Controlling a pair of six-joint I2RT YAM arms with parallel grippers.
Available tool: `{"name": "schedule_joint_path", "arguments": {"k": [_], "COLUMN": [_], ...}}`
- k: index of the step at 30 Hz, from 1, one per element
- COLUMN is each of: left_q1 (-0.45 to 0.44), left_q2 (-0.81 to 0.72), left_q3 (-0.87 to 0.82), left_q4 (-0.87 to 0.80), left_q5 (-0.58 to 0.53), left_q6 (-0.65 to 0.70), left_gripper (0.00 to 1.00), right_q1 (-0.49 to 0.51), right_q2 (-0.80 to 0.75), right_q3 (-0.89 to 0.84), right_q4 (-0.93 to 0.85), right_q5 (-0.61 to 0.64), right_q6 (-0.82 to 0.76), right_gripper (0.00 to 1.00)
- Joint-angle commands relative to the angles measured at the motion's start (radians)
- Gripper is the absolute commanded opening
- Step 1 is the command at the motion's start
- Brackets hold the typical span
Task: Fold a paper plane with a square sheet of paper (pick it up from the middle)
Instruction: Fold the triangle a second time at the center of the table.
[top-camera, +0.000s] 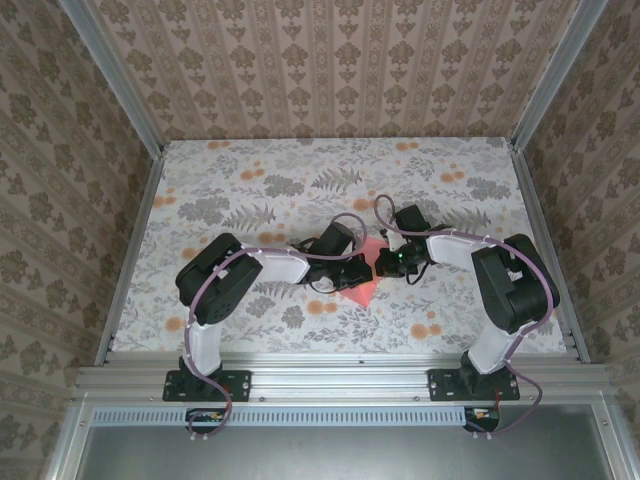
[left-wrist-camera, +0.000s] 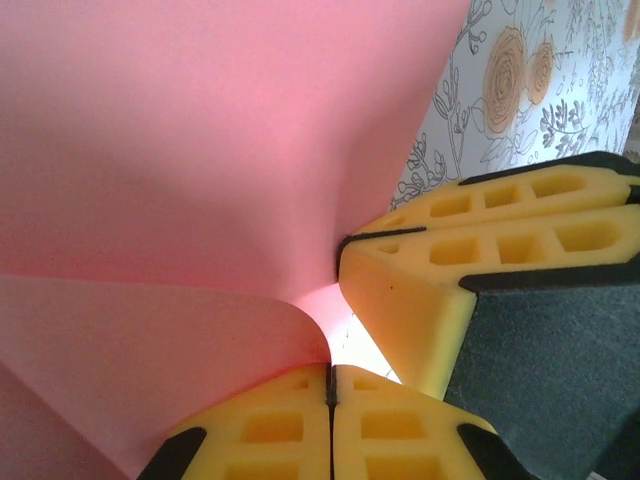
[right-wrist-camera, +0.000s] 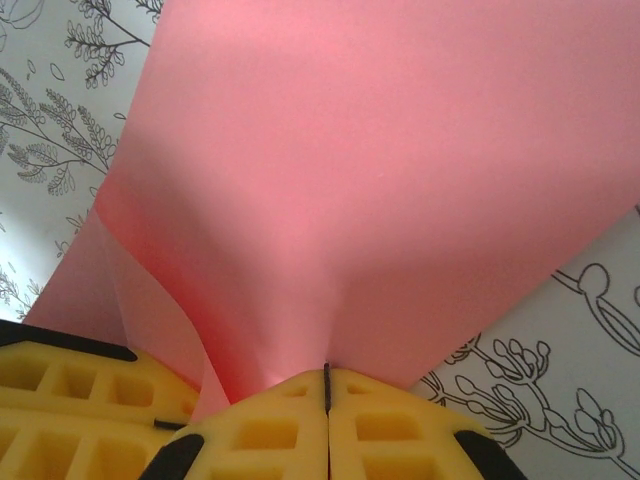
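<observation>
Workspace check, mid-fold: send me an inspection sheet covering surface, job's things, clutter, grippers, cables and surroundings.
Surface: table covered by a floral-print cloth, lying flat.
Job's things: square sheet of paper, salmon pink, bent into a curve where the grippers pinch it; not a plane shape yet.
Clutter: nothing seen.
Grippers: left gripper and right gripper are both shut on the paper, tips close together.
Cables: lilac cables loop along both arms.
Surroundings: patterned walls on three sides; aluminium rail at the near edge carries the arm bases.
</observation>
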Motion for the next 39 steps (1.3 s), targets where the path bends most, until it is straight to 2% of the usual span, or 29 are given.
{"name": "schedule_joint_path", "arguments": {"k": [1, 22, 39], "left_q1": [0.007, 0.008, 0.009], "left_q2": [0.03, 0.048, 0.061], "left_q3": [0.024, 0.009, -0.021], "left_q4": [-0.002, 0.008, 0.072], "left_q5": [-0.025, -0.025, -0.016], "left_q6": [0.017, 0.024, 0.012], "left_gripper": [0.07, 0.08, 0.35], "right_q1": [0.0, 0.0, -0.003], "right_q2": [0.002, -0.007, -0.037], "right_q3": [-0.027, -0.036, -0.043], "right_q4": [-0.027, -0.032, -0.033], "right_q5": [-0.006, -0.004, -0.013], "right_q6": [-0.006, -0.01, -0.001], "right_gripper": [0.08, 0.08, 0.08]}}
